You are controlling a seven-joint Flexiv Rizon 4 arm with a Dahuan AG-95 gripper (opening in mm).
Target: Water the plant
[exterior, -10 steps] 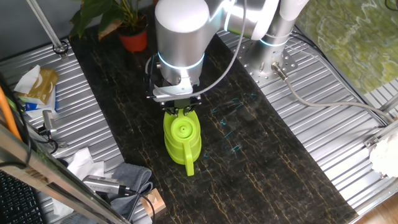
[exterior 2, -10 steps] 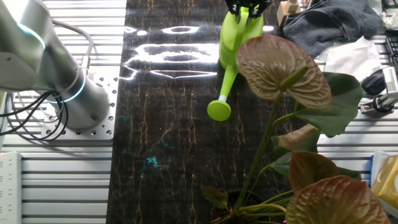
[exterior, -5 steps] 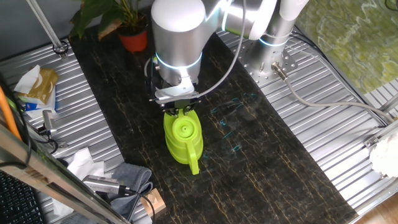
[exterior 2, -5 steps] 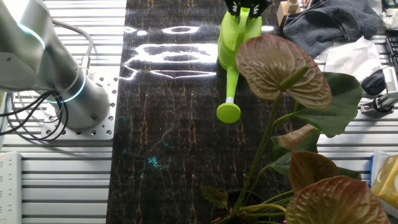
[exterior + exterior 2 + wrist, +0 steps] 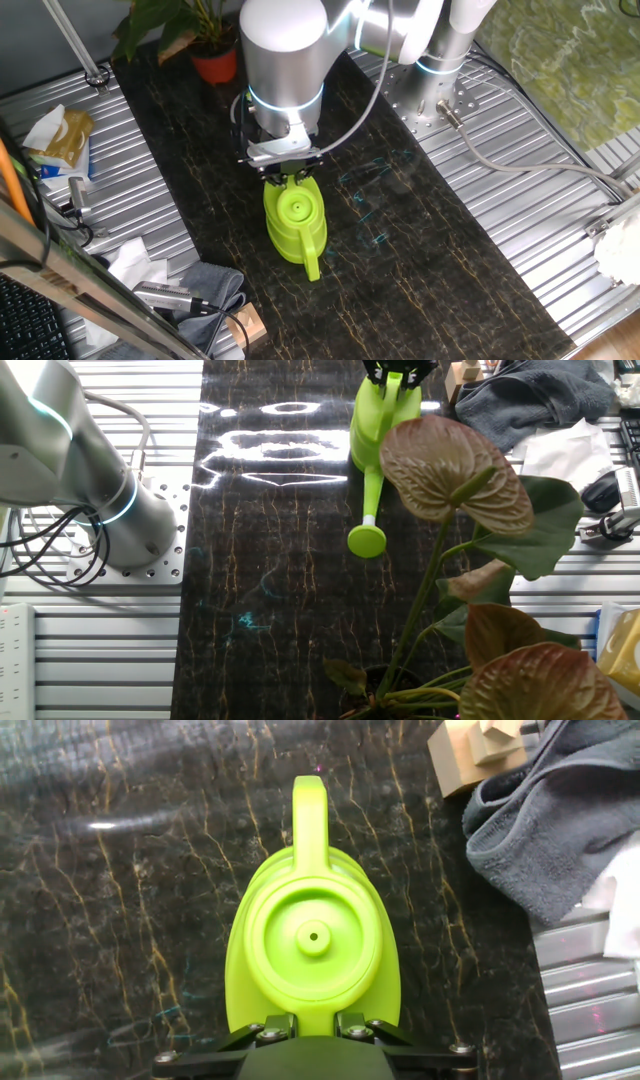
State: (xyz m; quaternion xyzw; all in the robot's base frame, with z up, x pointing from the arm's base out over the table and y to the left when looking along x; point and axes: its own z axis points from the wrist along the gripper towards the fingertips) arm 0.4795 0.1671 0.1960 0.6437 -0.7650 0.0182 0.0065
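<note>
The gripper (image 5: 284, 178) is pinching the handle end of a lime-green watering can (image 5: 293, 220), its two fingers pressing against either side of the handle, as the hand view is showing at its bottom edge. The can is sitting upright on the dark marbled counter (image 5: 430, 240), with its spout (image 5: 368, 495) reaching out toward the plant's end and ending in a round rose. In the hand view the can's round lid (image 5: 314, 936) is facing the camera.

The plant (image 5: 185, 30) is standing in its orange-red pot (image 5: 216, 64) at the far left corner of the counter in one fixed view, well apart from the can. In the other fixed view its broad brownish and green leaves (image 5: 452, 465) are filling the near right.

A grey cloth (image 5: 545, 815) is lying just right of the can, beside a wooden block (image 5: 478, 750).
</note>
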